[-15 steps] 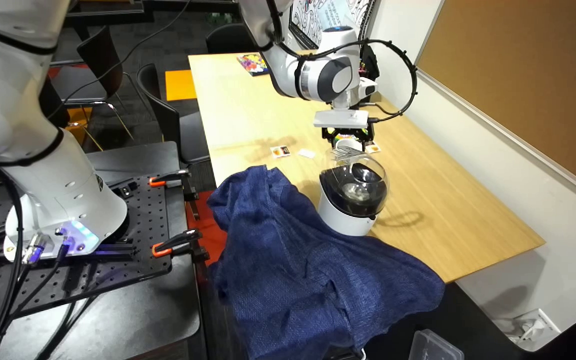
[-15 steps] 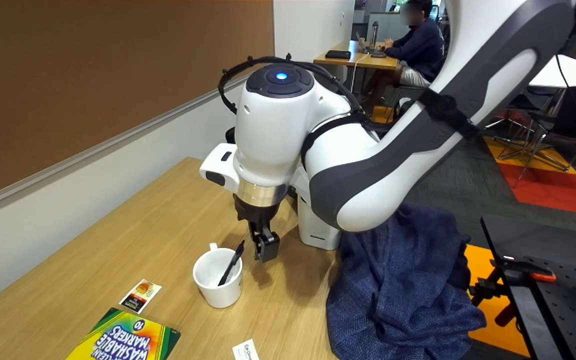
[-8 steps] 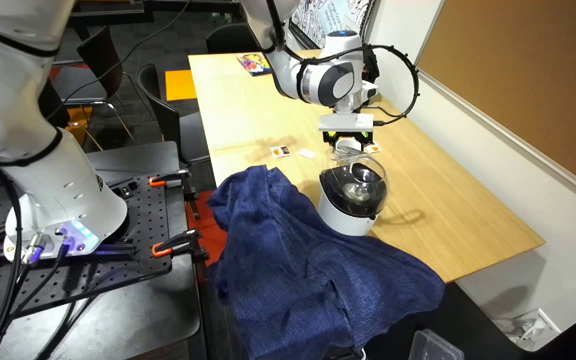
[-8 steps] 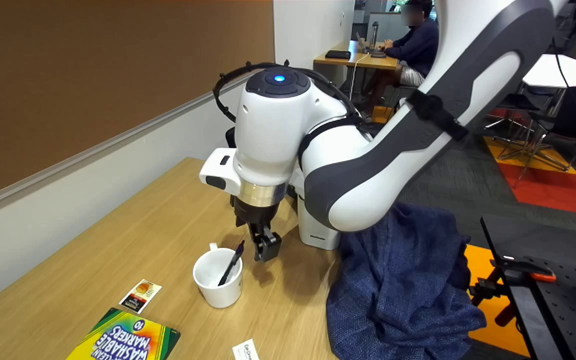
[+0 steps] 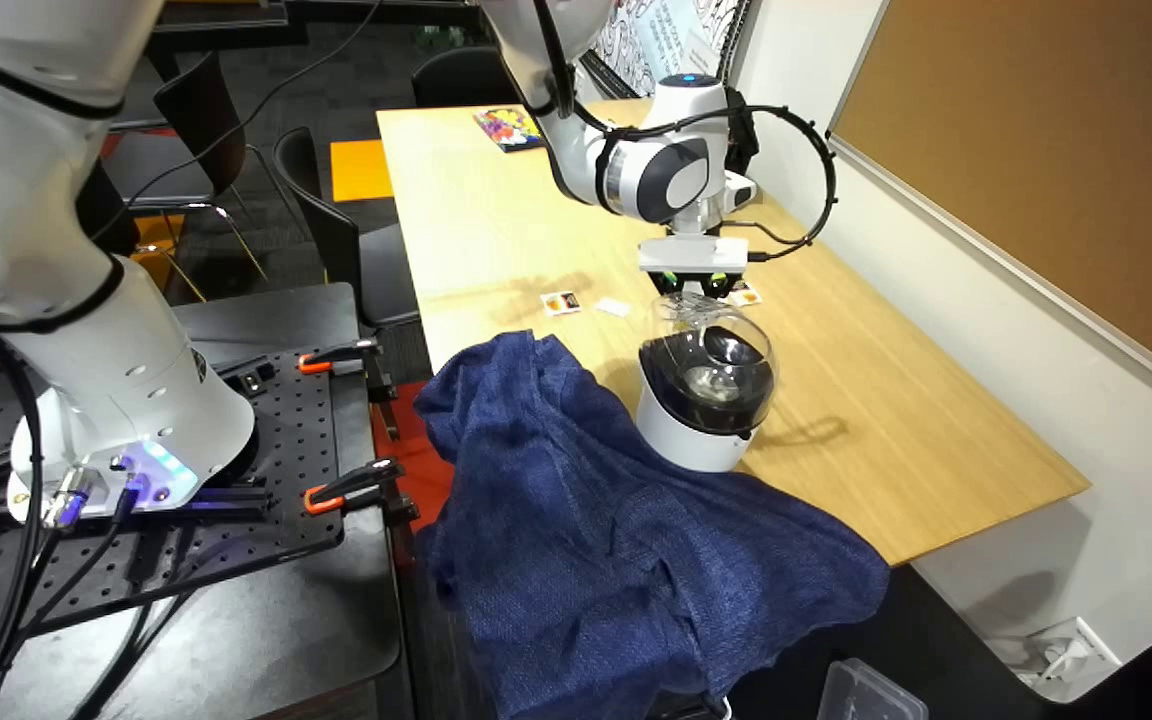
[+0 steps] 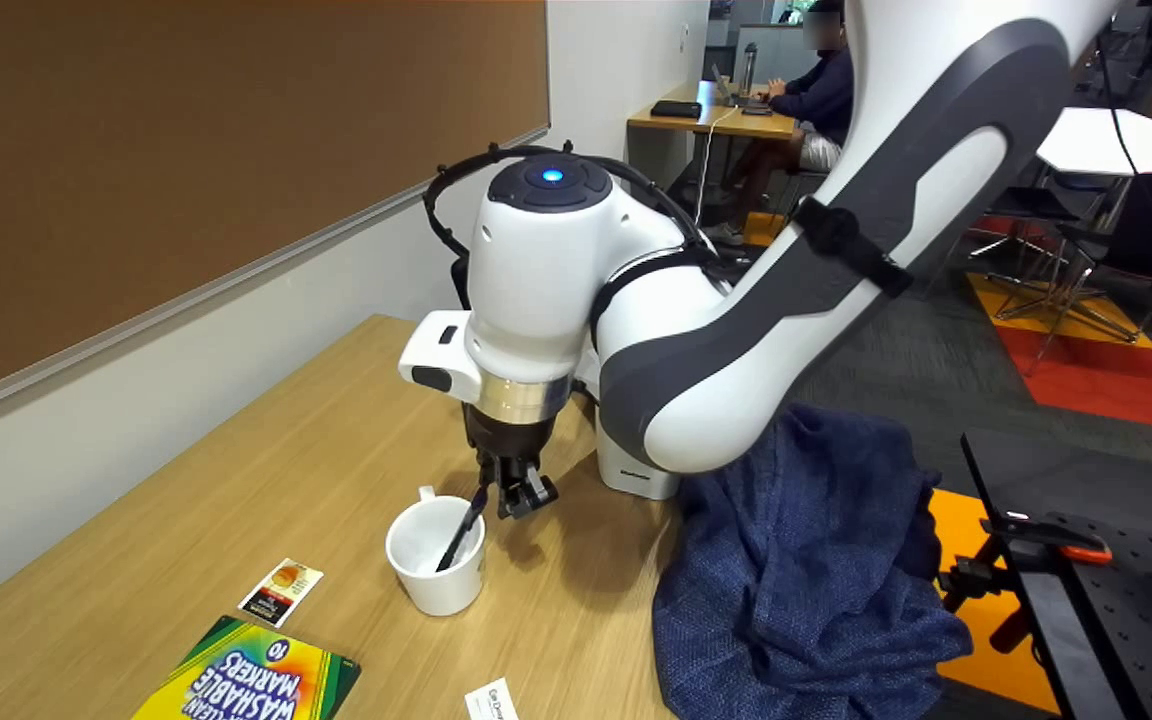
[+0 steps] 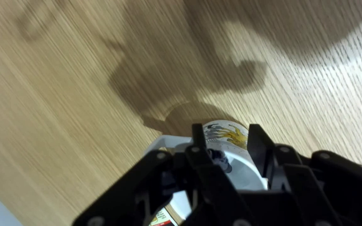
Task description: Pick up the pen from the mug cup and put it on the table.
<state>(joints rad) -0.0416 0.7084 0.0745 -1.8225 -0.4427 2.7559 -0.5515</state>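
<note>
The pen [image 6: 463, 530] leans in the mug [image 6: 439, 594], well in from the edges of the table [image 6: 316, 450]. The gripper [image 7: 227, 131] is spread, holding nothing; grasp, lift and set-down all seem left.

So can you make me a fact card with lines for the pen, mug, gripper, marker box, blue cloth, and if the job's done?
Pen: dark, leaning in the mug, top sticking out
Mug: white, upright on the table, drawing on its side
Gripper: open, close to the pen's top; touching or not, can't tell
Marker box: yellow and green, lying flat
Blue cloth: rumpled, beside the white machine
Job done: not yet, pen's in the mug
</note>
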